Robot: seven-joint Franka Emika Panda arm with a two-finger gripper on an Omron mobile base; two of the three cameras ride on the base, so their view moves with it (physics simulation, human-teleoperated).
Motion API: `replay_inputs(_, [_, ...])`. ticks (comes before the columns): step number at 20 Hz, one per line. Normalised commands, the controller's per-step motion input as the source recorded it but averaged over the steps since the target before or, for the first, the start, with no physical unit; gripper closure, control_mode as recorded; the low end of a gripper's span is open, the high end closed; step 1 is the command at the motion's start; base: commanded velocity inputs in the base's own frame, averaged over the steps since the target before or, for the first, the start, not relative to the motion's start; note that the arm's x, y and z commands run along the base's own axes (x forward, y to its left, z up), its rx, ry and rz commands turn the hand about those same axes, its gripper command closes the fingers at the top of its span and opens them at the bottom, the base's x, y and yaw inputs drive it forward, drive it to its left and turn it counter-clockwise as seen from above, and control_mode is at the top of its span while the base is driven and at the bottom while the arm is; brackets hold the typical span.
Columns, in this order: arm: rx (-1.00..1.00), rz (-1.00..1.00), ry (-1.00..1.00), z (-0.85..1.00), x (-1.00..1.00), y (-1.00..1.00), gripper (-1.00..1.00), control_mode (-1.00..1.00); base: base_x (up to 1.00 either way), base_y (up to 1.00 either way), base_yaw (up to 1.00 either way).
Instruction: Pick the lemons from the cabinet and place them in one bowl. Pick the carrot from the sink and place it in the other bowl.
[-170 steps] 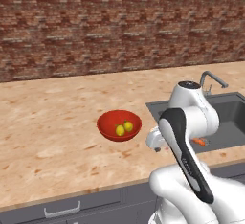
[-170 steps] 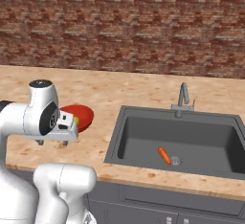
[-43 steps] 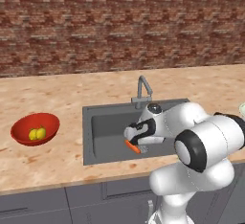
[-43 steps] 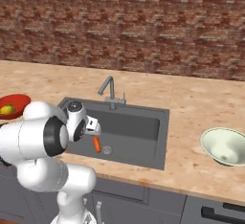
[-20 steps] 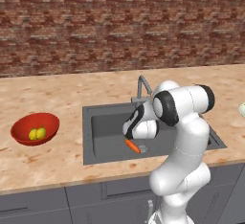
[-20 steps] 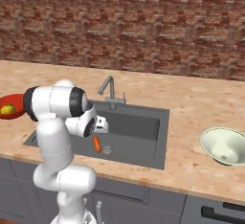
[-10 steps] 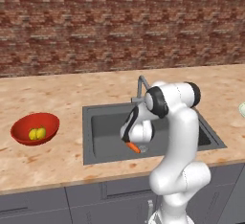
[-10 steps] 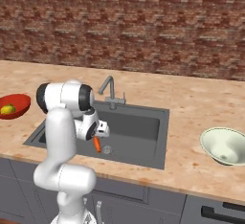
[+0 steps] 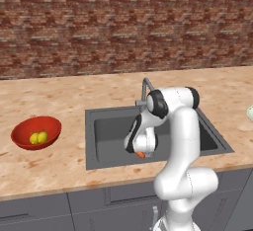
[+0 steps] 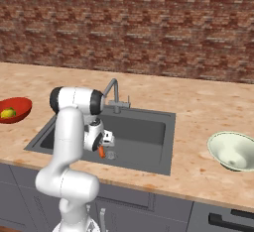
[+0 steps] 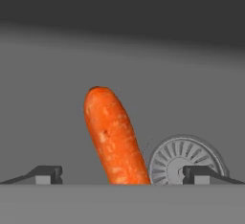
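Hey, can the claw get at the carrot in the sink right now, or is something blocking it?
Probably yes. The claw is down in the sink, open, with the carrot lying between its fingertips. Nothing sits between them; the drain is just beside the carrot.

Carrot [image 11: 115, 139] base is cut off by the bottom band in hand view; in left base view only an orange tip [image 9: 141, 154] is seen under the wrist. Hand [image 10: 104, 145] fingers are clear to see in hand view, open around the carrot; it isn't gripped. Off-white bowl [image 9: 250, 112] is clipped by the right picture edge, red bowl [image 10: 14, 110] by the left edge. Part of the sink's front edge is blocked by the arm.
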Motion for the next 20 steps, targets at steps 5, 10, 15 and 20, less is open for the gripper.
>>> replay_inputs(5, [0.0, 0.0, 0.01, -0.13, 0.37, 0.0, -1.0, -1.0, 0.0, 0.0, 0.0])
replay_inputs(10, [0.0, 0.0, 0.06, -0.1, 0.25, 0.09, -1.0, -1.0, 0.0, 0.0, 0.0])
replay_inputs(15, [0.0, 0.0, 0.07, 0.0, 0.0, 0.3, -1.0, -1.0, 0.0, 0.0, 0.0])
replay_inputs(20, [0.0, 0.0, 0.03, 0.0, 0.0, 0.28, -1.0, -1.0, 0.0, 0.0, 0.0])
